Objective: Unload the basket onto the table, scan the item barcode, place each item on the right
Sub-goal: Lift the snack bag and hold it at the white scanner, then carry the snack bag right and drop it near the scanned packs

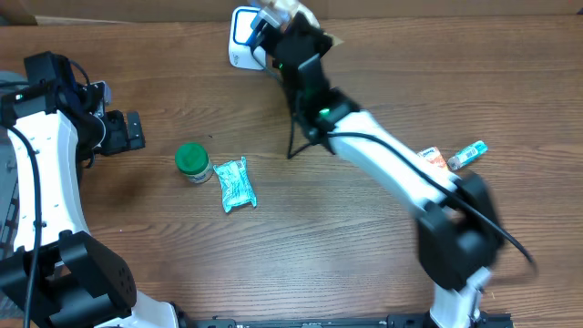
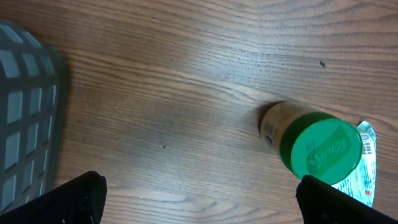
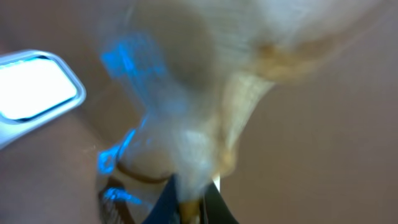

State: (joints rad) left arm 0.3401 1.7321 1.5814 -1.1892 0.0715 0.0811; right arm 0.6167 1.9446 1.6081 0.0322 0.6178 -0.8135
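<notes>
Where the wooden table [image 1: 364, 264] fills the overhead view, two white-and-black arms reach over it. The right arm [image 1: 392, 164] stretches from the near edge to the far edge, and the left arm [image 1: 36, 155] bends at the left side.

To the left of the left claw [image 1: 137, 131], as its wrist camera sees it, lies a grey gridded basket [image 2: 25, 112], only partly in view. The left claw stands wide, its two fingers [image 2: 74, 199] far apart and holding nothing, above bare wood.

Just beside the right claw [image 1: 273, 25], to its left, stands a white scanner [image 1: 241, 41] with a blue-edged, lit window. The right claw is clamped tight on the lower edge of a pale pouch [image 3: 205, 93]. The pouch rises above the claw and sits just beside the scanner's window. Motion blur hides its print apart from some blue marks, and no barcode can be made out.

Ahead of the left claw, toward its right finger, a jar [image 2: 270, 124] with a green lid [image 2: 320, 148] stands upright, apart from both fingers. A green sachet [image 1: 235, 184] lies flat just beside the jar, on its far side from the claw.

Well behind the right claw, near that arm's elbow, lie a small tube [image 1: 470, 152] and an orange-and-white packet [image 1: 435, 158], close together.
</notes>
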